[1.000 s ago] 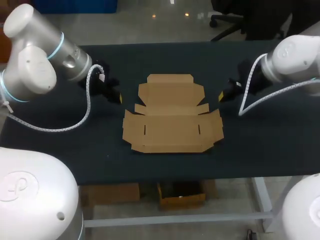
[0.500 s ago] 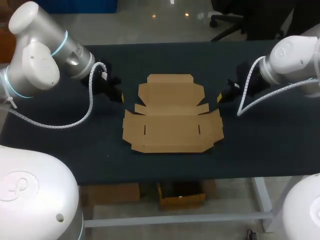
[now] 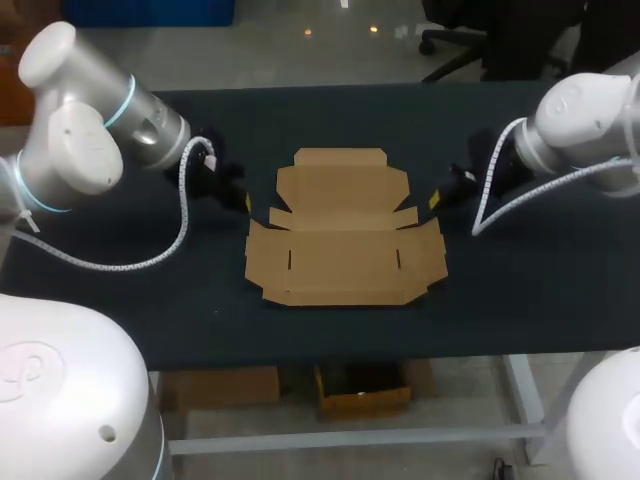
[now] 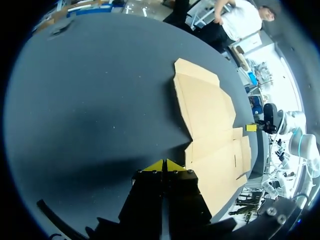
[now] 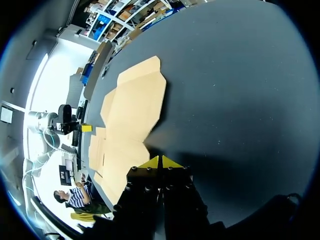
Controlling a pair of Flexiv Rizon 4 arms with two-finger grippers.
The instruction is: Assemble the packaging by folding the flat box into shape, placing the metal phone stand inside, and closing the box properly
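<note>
A flat brown cardboard box lies unfolded on the middle of the black table. My left gripper hovers just off the box's left edge, shut with nothing held. In the left wrist view its yellow tips meet, with the box ahead and to one side. My right gripper hangs just off the box's right edge, shut and empty. Its tips touch each other beside the box in the right wrist view. No metal phone stand is in view.
Bare black tabletop surrounds the box on all sides. A white cable loops from my left arm over the table's left part, and another cable hangs from my right arm.
Both grippers have crept inward toward the box's side edges, the left one rightward and the right one leftward. The box has not moved.
</note>
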